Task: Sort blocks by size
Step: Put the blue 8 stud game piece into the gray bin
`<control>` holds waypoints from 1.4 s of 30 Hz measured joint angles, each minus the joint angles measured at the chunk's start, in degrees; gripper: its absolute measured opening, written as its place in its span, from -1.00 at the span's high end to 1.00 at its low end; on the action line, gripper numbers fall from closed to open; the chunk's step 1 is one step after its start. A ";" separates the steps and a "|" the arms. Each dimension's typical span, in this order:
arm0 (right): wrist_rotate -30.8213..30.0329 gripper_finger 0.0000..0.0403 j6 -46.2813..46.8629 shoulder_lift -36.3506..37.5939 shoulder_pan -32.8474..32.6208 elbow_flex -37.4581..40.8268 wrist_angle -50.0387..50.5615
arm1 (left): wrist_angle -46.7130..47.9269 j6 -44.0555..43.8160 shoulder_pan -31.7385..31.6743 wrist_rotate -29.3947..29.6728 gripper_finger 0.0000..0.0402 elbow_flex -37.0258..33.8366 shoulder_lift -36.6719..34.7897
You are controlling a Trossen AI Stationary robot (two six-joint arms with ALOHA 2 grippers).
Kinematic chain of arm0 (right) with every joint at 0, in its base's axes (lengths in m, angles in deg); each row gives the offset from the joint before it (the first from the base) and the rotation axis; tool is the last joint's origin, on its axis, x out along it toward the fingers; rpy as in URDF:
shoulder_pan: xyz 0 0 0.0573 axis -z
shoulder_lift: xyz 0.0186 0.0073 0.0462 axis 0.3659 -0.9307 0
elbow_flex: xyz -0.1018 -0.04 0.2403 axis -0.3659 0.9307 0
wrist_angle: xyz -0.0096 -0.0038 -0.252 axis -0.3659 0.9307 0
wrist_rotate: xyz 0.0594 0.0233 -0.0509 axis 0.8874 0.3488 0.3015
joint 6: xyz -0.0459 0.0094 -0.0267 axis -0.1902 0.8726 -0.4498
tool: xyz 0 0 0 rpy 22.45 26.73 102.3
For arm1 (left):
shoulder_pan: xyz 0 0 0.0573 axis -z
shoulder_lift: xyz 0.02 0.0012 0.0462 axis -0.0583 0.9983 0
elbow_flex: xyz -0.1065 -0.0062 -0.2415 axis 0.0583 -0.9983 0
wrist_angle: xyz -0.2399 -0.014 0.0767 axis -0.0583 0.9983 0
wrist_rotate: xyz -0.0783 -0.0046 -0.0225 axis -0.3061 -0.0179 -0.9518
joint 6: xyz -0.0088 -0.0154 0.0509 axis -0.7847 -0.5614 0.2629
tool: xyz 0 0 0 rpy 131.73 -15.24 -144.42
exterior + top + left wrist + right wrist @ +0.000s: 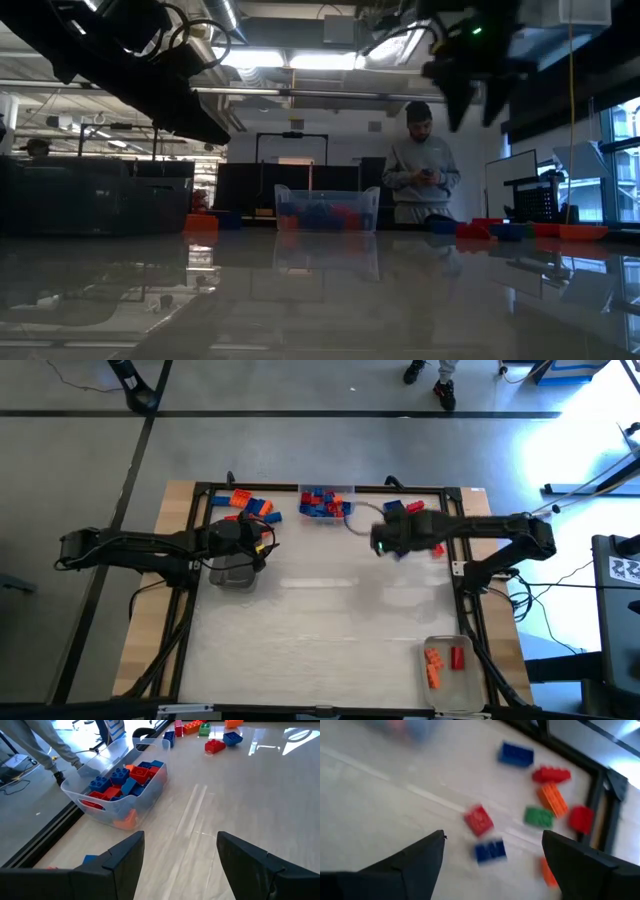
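Blocks nearest the viewer's side of the table are the few orange and red ones already lying in the clear tray (pixel 446 663) at the near right corner. Farther in, the left gripper (pixel 262 546) hangs over the table's left half beside an empty clear tray (pixel 232 573), its fingers spread and holding nothing. The right gripper (pixel 378 543) hovers at about the same depth on the right half, its fingers (pixel 415 865) likewise parted with nothing between them. What the next pick likely turns on lies just ahead of it: in the right wrist view a red block (pixel 479 820) and a blue block (pixel 490 851) sit in line with the gap between the fingers, the blue one closer, lying crosswise to the reach. Beyond them lie a green block (pixel 538 817), an orange block (pixel 552 799) and more red ones. The right arm is plainly nearer to this scatter. At the far edge stands a clear bin (pixel 327 503) heaped with blue and red blocks, with another loose cluster (pixel 250 505) to its left.
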 joint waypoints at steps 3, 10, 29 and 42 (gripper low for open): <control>0.21 -0.62 -5.83 0.00 5.68 0.00 -7.23 | -0.02 -0.11 -0.01 0.00 -0.17 0.00 0.00; 0.94 -0.56 -14.36 -1.33 15.35 0.00 -18.90 | -0.03 -0.09 0.01 0.00 -0.17 0.00 0.00; 10.84 -0.42 -20.32 -21.28 33.34 0.07 -30.42 | -0.01 0.26 -0.01 0.00 -0.17 0.00 -0.02; 12.10 -0.42 -21.88 -26.69 35.74 0.04 -33.03 | 0.27 0.26 -0.01 0.00 -0.17 0.00 -0.02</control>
